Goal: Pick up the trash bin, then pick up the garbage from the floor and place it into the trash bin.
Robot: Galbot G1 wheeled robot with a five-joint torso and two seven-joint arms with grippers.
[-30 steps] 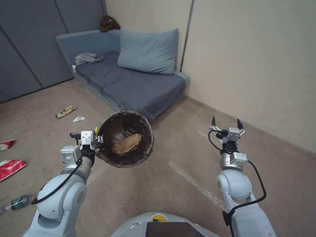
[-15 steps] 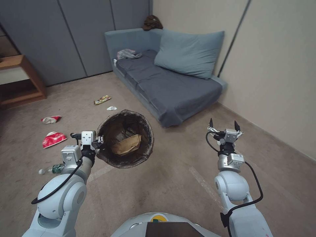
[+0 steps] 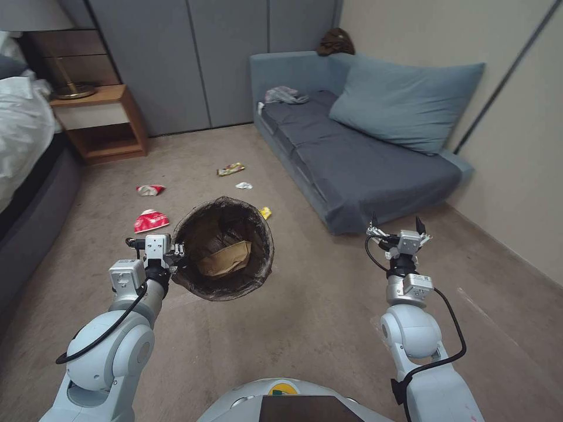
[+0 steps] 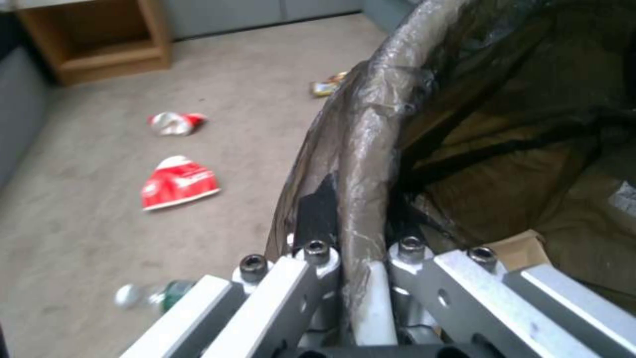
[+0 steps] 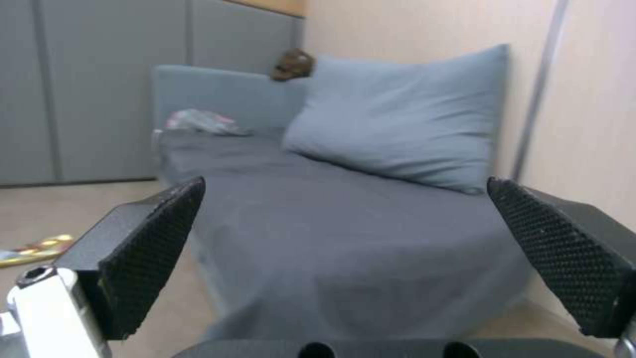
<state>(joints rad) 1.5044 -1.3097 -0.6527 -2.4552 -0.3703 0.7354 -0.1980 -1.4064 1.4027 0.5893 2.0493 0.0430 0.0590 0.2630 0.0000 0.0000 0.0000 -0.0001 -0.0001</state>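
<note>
The grey-blue sofa (image 3: 358, 152) is the biggest thing in the room; it stands along the beige wall at the right, with a big blue pillow (image 3: 410, 105) leaning against that wall, a crumpled cloth (image 3: 282, 94) on the seat and a dark brown object (image 3: 335, 42) on top of its back corner. At the left edge there is a bed with white bedding (image 3: 23, 129), and beside it a wooden nightstand (image 3: 102, 120) against the grey panel wall.

The trash bin (image 3: 223, 249) is held in the air above the carpet, in front of the robot on its left side, tilted so that its mouth faces the head camera. A dark plastic bag covers its rim, and a piece of brown paper (image 3: 226, 259) lies inside. The left gripper (image 3: 176, 253) is closed on the rim of the bin: in the left wrist view its fingers (image 4: 318, 268) clamp the bag-covered edge from both sides.

The right gripper (image 3: 395, 225) is held over the carpet near the front corner of the sofa, with its jaws wide apart and nothing between them.

The garbage lies on the carpet beyond the bin: two red-and-white crushed bowls (image 3: 151, 221), one farther than the other, a multicoloured wrapper (image 3: 230, 169), a white tissue (image 3: 244, 186) and a small yellow wrapper (image 3: 265, 212) just behind the bin rim. In the left wrist view a clear bottle with green label (image 4: 149, 297) lies on the floor near the gripper.
</note>
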